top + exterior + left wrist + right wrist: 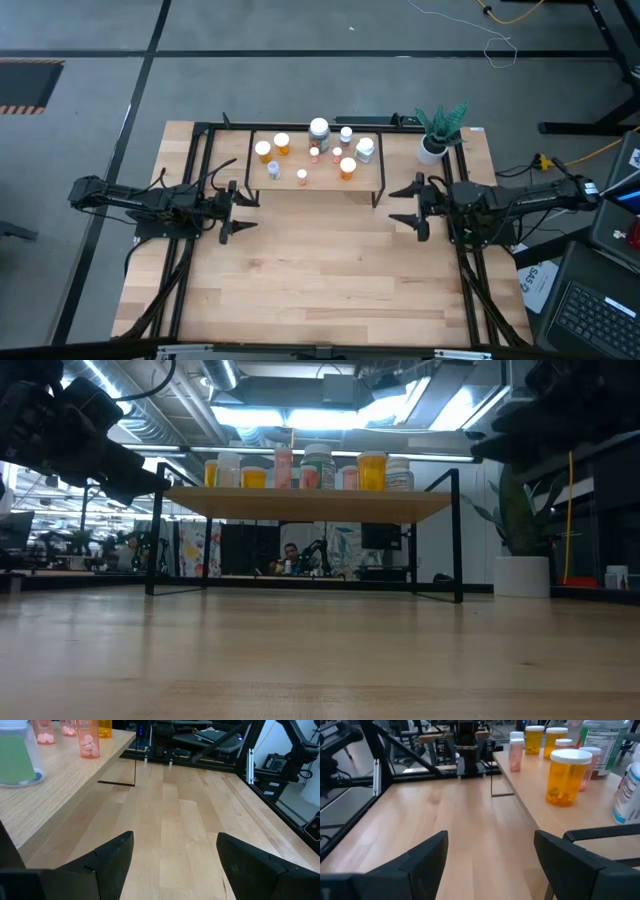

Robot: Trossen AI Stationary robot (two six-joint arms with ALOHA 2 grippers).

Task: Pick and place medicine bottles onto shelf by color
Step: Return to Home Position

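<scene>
On the shelf (325, 181) you will see all the bottles (319, 128) standing upright, white caps up. Orange, pink and white or clear bodies are mixed along the board. The largest bottle, white with a green label, stands near the shelf's back edge. The left gripper (243, 212) hangs just off the shelf's left front leg, above the table (320, 290), with its fingers spread wide and holding nothing. The right gripper (398, 205) hangs just off the shelf's right front leg, likewise released and empty. Both grippers point inward across the shelf's front. Neither touches the shelf or a bottle. A potted plant (432, 148) stands beside the shelf's right back corner.
</scene>
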